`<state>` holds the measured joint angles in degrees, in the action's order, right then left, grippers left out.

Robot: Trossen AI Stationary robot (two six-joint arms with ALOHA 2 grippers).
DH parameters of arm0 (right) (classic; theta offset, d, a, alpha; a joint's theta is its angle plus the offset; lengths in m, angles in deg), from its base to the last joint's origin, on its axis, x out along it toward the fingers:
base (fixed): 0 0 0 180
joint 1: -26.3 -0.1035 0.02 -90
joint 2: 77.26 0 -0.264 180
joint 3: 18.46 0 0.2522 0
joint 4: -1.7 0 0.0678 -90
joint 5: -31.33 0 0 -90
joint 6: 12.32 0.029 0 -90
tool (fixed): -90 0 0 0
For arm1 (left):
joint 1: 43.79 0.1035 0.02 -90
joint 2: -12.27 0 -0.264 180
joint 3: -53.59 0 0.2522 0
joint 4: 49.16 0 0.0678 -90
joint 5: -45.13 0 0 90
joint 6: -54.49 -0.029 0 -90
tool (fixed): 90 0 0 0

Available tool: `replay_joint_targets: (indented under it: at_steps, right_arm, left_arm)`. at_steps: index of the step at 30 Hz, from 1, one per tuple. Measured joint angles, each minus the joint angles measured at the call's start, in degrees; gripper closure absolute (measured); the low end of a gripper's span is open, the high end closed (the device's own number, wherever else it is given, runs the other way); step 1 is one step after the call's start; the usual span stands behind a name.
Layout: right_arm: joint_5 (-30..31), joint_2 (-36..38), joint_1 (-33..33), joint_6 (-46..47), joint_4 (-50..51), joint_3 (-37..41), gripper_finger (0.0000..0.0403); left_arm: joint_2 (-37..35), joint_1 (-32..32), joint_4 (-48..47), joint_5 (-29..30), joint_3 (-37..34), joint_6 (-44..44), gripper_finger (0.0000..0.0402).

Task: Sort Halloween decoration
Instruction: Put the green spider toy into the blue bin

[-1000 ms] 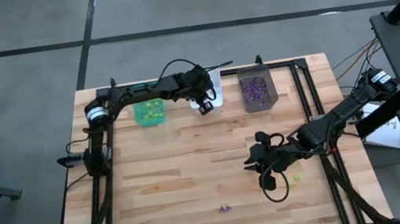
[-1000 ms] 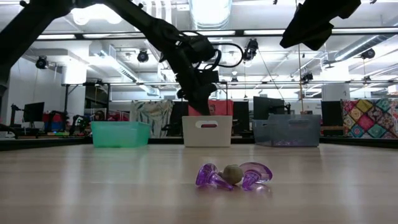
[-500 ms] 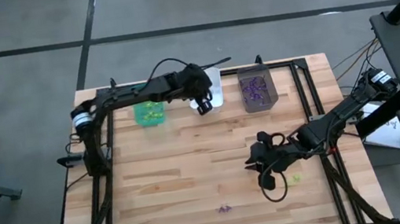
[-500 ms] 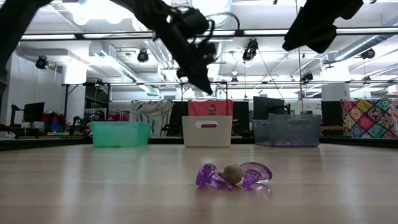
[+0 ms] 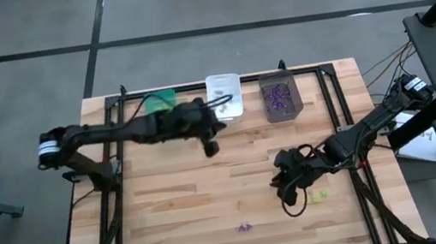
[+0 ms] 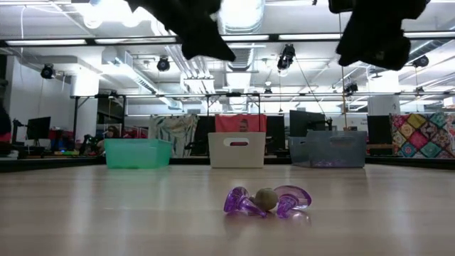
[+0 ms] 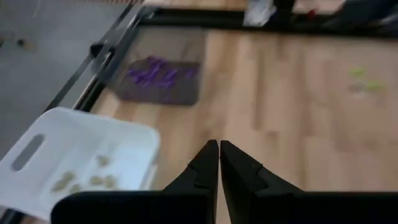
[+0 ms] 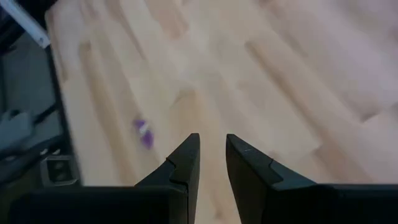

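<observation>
A purple trinket (image 5: pixel 243 227) lies on the wooden table near its front edge; in the low view a greyish piece sits in the middle of the purple trinket (image 6: pixel 266 200). Two yellow-green trinkets (image 5: pixel 318 197) lie just right of my right gripper (image 5: pixel 282 183), which hangs open over the table with nothing between its fingers (image 8: pixel 211 144). My left gripper (image 5: pixel 211 147) is shut and empty (image 7: pixel 219 148), above the table just in front of the white bin (image 5: pixel 224 97). The white bin (image 7: pixel 81 162) holds greyish trinkets, and the grey bin (image 7: pixel 158 78) holds purple ones.
Three bins stand in a row along the far edge: green (image 6: pixel 137 153), white (image 6: pixel 236 149), dark grey (image 6: pixel 327 149). The left arm crosses over the green bin (image 5: pixel 161 100). A black frame (image 5: pixel 332 105) runs along the table's sides. Bare wood lies between the bins and the loose trinkets.
My left gripper, shut throughout, has drawn back from over the white bin toward the table's near edge and has risen, with the arm swinging leftward. My right gripper has stayed in place and rolled about its own axis.
</observation>
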<state>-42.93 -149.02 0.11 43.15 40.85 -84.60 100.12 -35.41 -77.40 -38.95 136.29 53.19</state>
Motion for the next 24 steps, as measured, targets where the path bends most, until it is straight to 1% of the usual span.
replay_joint_targets:
  at_steps: [3,7,10,12,18,21,24]
  right_arm:
    - [-3.71,-0.45,-0.02,3.36,0.03,0.00,0.0333]
    - [-6.11,-1.31,-0.02,7.87,2.07,0.01,0.0336]
    - [-9.94,-1.71,-0.02,11.68,6.20,0.03,0.0337]
    - [-11.55,-2.25,-0.03,14.44,8.02,0.02,0.0337]
    - [-17.55,-3.44,-0.37,20.40,15.48,-0.02,0.0339]
    - [-21.51,-4.32,-0.54,23.20,18.61,-0.06,0.0339]
    - [-24.53,-5.18,-1.02,25.70,24.78,0.02,0.0339]
  left_arm:
    - [-4.26,-3.37,5.04,0.05,-5.26,2.35,0.0401]
    - [-8.77,-7.67,11.75,0.05,-11.46,4.64,0.0401]
    - [-11.21,-10.50,15.95,0.07,-15.10,5.35,0.0401]
    - [-12.57,-11.89,16.91,0.14,-17.27,5.65,0.0401]
    - [-14.19,-13.90,18.91,4.02,-19.98,7.89,0.0401]
    - [-13.96,-14.01,18.72,4.32,-20.30,8.29,0.0401]
    - [-13.62,-14.01,18.86,4.53,-20.30,8.24,0.0401]
